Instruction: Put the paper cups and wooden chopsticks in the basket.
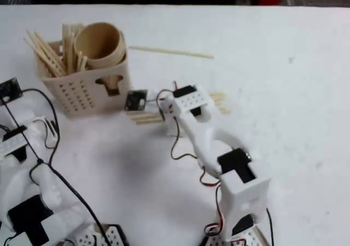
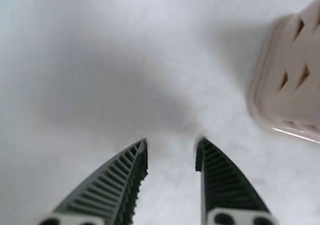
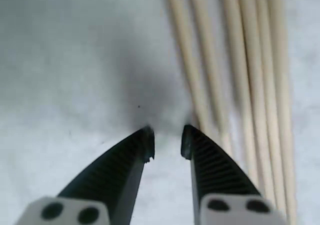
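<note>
left gripper [image 2: 171,142] half-parted, empty, over white table [image 2: 75,60] | beige perforated plastic basket [image 1: 87,95] holds tan paper cup [image 1: 101,41] and thin wooden chopsticks [image 1: 49,52] | loose chopsticks [image 3: 240,85] bundled on table | right gripper [image 3: 167,135] narrowly parted, empty, just beside them | risk: closing here grabs nothing or scatters bundle
</note>
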### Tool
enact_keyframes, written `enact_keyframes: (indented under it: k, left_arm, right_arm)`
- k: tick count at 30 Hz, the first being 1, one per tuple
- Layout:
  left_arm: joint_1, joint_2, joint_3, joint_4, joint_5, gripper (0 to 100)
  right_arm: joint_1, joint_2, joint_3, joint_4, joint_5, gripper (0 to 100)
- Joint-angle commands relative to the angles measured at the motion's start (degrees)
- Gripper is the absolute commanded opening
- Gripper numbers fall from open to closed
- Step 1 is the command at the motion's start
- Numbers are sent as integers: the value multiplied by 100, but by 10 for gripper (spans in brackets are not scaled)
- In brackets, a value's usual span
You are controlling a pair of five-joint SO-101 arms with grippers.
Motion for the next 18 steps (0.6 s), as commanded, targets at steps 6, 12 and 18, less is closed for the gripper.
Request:
enact_keyframes:
  k: [6,12,18]
  left_arm:
    - [101,-145,-18,-114,53,172]
    - [101,-145,-18,-114,44,172]
    - [101,-145,-18,-114,44,172]
  right_arm:
    - [-40,13,-9,92,70,77]
    - [66,-532,185,66,44,74]
    - [119,-1851,712,-321,79,128]
